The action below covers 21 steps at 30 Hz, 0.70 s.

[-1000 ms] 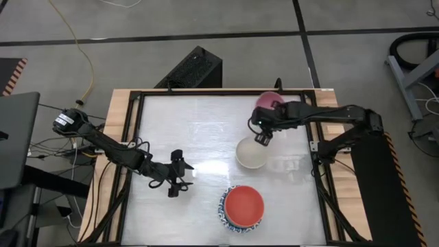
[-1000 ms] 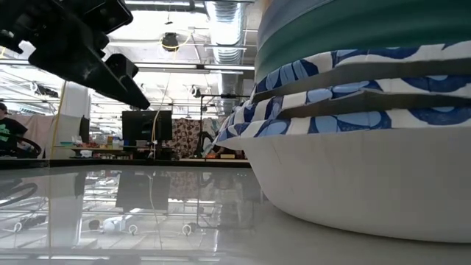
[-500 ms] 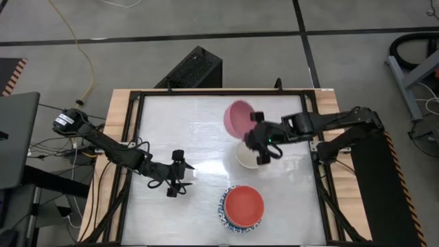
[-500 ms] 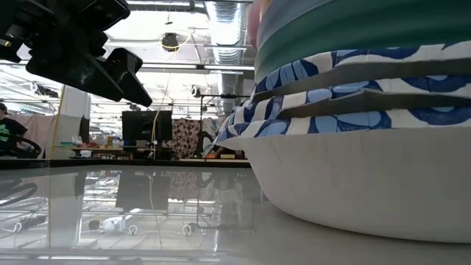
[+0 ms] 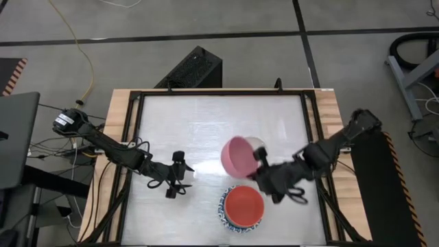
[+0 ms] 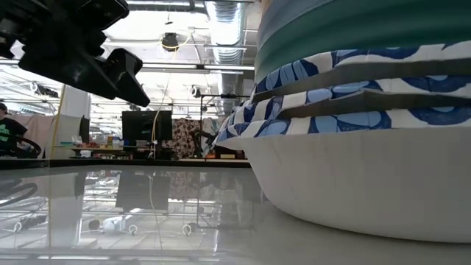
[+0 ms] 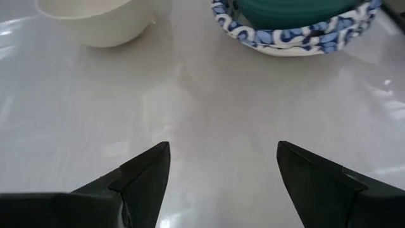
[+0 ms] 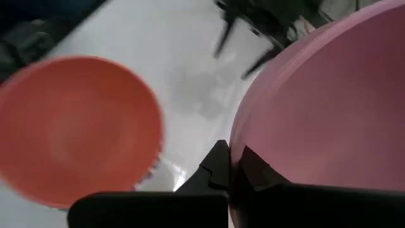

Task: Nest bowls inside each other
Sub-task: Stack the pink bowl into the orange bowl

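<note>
Your right hand [image 5: 259,162] is clamped on the pink bowl's [image 5: 238,156] rim, probably above the cream bowl [image 7: 88,19], at 11 o'clock from the stack [image 5: 242,208]. Left hand [image 5: 180,181] waits, fingers apart.

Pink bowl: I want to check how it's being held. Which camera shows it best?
The right wrist view: the right hand is pinched on the pink bowl at its rim, close up. The high view shows the whole bowl, small. Low and left wrist views miss it.
</note>
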Available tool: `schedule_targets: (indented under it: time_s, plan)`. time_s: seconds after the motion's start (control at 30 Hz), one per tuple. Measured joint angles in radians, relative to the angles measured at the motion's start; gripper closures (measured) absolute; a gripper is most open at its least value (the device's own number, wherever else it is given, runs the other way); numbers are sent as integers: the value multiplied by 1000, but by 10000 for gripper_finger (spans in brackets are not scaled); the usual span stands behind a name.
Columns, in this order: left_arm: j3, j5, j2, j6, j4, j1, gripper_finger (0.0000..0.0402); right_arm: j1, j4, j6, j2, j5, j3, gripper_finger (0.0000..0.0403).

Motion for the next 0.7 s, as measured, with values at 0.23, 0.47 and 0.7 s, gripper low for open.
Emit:
schedule_targets:
  time_s: [0.23,0.47,0.7]
  plan:
    - [0,68,0,-37,-9,0,122,102,-13,70,122,7,66,391]
    - [0,59,0,-33,-14,0,122,133,-201,144,277,-6,245,391]
    - [0,59,0,-27,-18,0,122,181,-453,333,415,-58,411,391]
